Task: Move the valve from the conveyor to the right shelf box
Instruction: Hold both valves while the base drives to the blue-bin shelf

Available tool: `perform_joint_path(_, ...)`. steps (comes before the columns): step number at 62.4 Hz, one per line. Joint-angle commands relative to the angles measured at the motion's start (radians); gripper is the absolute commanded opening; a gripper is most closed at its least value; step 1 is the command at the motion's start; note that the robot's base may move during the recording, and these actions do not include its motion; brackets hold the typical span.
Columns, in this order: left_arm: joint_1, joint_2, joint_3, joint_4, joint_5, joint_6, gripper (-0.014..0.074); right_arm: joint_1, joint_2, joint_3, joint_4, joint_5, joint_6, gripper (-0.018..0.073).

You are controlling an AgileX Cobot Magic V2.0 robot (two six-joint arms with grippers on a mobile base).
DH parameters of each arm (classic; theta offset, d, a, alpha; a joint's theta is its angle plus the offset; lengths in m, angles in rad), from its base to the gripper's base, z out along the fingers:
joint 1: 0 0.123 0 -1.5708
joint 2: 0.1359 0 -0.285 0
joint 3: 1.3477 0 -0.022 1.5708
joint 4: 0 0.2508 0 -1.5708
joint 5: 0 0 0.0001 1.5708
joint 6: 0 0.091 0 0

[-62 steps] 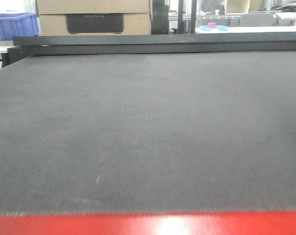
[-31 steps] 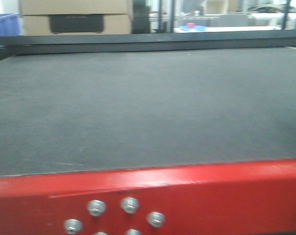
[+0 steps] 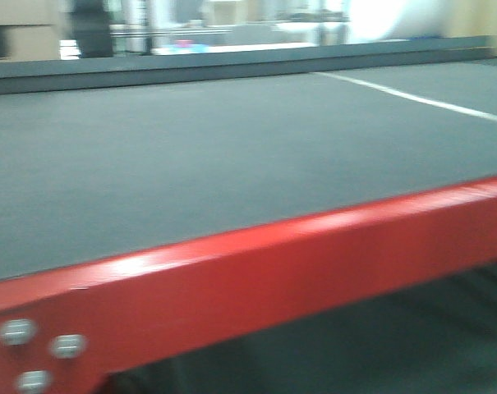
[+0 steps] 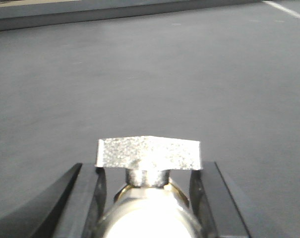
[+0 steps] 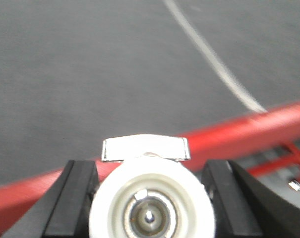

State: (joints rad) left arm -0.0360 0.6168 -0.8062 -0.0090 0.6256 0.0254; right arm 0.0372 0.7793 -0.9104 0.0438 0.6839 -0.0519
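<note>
Two valves are held, one per arm: the metal valve [image 4: 149, 157], its silver butterfly handle upright, is pinched between the black fingers of the left claw [image 4: 147, 198], and the white-ended valve [image 5: 150, 210] sits gripped the same way in the right claw [image 5: 149, 198]. Ahead of the left claw stretches the dark grey conveyor [image 4: 140, 74]. Just ahead of the right claw runs the red frame [image 5: 229, 133], with belt and a white stripe [image 5: 214, 64] beyond it. Since half a second ago the front view has swung: the frame now slants up to the right, its bolts [image 3: 67, 345] have slid to the lower left, the stripe has come into sight, and the blurred cardboard boxes [image 3: 18, 37] have drifted leftwards.
</note>
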Motion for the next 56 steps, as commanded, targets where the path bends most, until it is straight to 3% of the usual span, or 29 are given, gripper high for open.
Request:
perform_joint_path(1, 0.001, -0.005, -0.006, -0.008, -0.041, 0.002, -0.0111, -0.004, -0.014, -0.013, -0.005, -0.072, -0.001, -0.0164)
perform_joint_path(56, 0.001, -0.005, -0.006, -0.008, -0.041, 0.002, -0.0111, -0.004, -0.014, -0.013, -0.005, -0.072, -0.001, -0.0164)
